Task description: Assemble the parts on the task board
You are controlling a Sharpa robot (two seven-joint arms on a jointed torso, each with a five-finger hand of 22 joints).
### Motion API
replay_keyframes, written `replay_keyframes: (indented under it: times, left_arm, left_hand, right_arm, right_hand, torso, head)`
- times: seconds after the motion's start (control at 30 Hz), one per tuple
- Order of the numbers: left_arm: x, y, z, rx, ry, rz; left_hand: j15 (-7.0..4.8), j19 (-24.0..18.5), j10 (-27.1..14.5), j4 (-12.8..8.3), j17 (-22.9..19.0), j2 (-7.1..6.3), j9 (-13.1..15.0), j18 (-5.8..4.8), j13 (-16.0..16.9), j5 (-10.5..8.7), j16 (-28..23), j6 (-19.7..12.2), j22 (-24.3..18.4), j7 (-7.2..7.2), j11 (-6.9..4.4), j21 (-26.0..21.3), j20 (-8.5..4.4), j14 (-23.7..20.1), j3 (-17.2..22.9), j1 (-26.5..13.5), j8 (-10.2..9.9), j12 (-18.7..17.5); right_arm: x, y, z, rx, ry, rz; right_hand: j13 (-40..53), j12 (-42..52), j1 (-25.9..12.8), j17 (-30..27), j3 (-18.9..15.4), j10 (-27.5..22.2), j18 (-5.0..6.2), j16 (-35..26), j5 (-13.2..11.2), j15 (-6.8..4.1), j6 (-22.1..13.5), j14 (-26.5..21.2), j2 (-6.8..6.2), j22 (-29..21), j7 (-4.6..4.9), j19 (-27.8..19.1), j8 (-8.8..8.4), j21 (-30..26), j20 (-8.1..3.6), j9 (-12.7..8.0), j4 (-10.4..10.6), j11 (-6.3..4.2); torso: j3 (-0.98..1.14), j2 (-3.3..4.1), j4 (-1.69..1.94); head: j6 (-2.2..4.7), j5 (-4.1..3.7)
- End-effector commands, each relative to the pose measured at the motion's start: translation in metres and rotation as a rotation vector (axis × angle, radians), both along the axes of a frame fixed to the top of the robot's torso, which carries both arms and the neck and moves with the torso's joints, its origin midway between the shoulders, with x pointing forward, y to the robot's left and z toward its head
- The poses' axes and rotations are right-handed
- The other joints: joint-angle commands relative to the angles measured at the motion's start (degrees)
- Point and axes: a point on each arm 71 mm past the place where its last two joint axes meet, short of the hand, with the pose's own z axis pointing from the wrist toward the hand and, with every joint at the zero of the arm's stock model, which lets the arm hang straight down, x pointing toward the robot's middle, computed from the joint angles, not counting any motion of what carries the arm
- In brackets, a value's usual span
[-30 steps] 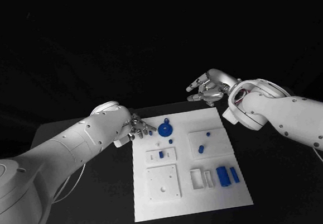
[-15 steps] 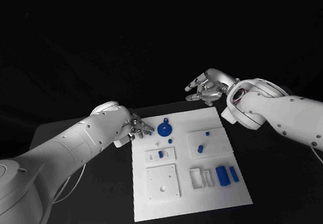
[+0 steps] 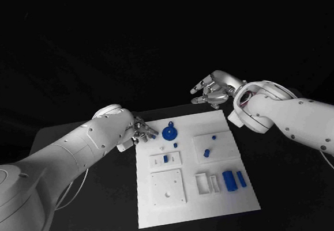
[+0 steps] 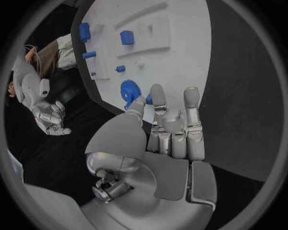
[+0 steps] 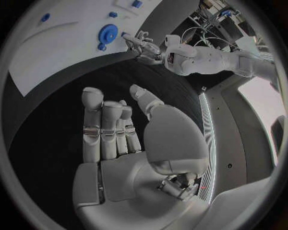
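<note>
Black bench (image 3: 81, 220), pitch-dark room behind. White task board (image 3: 198, 204) sits mid-bench with small blue parts (image 3: 235, 180) on it. Left hand (image 3: 142, 131) hovers by the blue gear (image 3: 169, 132), fingers apart, a small blue part between thumb and index finger. Right hand (image 3: 212, 91) is raised past the board's far edge, released.

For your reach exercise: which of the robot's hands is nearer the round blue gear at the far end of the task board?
Left. The left hand sits just beside the blue gear; the right hand hangs beyond the board's far edge.

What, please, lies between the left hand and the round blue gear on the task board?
A small blue part: in the head view it sits right at the left hand's fingertips, on the side towards the gear.
</note>
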Motion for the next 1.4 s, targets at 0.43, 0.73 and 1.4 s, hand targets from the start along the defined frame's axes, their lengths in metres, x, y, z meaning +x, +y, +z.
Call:
replay_keyframes:
  times: [0.43,0.73,1.4]
  left_arm:
    - [-0.002,-0.003,-0.003,-0.04,0.046,-0.013]
    - [-0.003,-0.002,-0.003,-0.062,0.049,0.004]
    - [-0.034,0.009,0.013,-0.214,0.005,0.059]
  left_hand:
    - [0.0,-0.6,2.7,-5.4,0.2,2.36,-0.3,-0.09,-0.1,6.74,0.2,-0.9,1.1,0.08,0.31,0.2,0.38,-0.2,4.6,3.9,-0.4,-0.1]
    - [0.15,-0.7,2.7,-8.5,1.3,2.61,0.4,0.45,-0.6,11.76,0.9,-0.7,1.2,0.37,0.36,0.8,0.64,0.3,7.7,3.5,0.2,0.6]
    - [0.04,0.3,2.9,-13.9,8.3,0.38,1.2,1.61,-7.5,22.71,3.1,3.4,1.2,-0.59,-0.59,3.7,0.94,3.9,12.5,-1.7,0.8,7.1]
  right_arm:
    - [0.0,0.001,0.0,-0.011,0.001,0.01]
    - [0.0,0.0,-0.001,-0.013,0.002,0.008]
    - [0.002,-0.016,-0.003,-0.027,0.01,-0.02]
  right_hand:
    - [0.0,0.1,-0.4,0.0,0.3,-0.2,0.84,-0.3,1.2,-0.01,0.2,-0.1,-0.2,3.1,0.01,2.7,-0.16,-0.1,0.21,0.0,0.1,-0.08]
    - [0.0,0.1,-0.4,0.0,0.4,-0.2,0.84,-0.3,1.4,-0.01,0.3,-0.1,-0.22,3.1,-0.01,2.7,-0.15,-0.1,0.21,0.1,0.1,-0.09]
    - [-0.1,0.0,-0.5,0.0,0.5,-0.3,0.83,-0.3,1.6,-0.02,0.3,-0.1,-0.28,3.1,-0.01,2.7,-0.16,-0.1,0.2,0.0,0.0,-0.09]
  torso:
    - [-0.05,0.03,0.15]
    - [-0.03,-0.04,0.27]
    - [-0.29,-1.58,2.92]
  head:
    - [-0.11,0.01]
    - [-0.31,0.07]
    - [-1.54,-0.96]
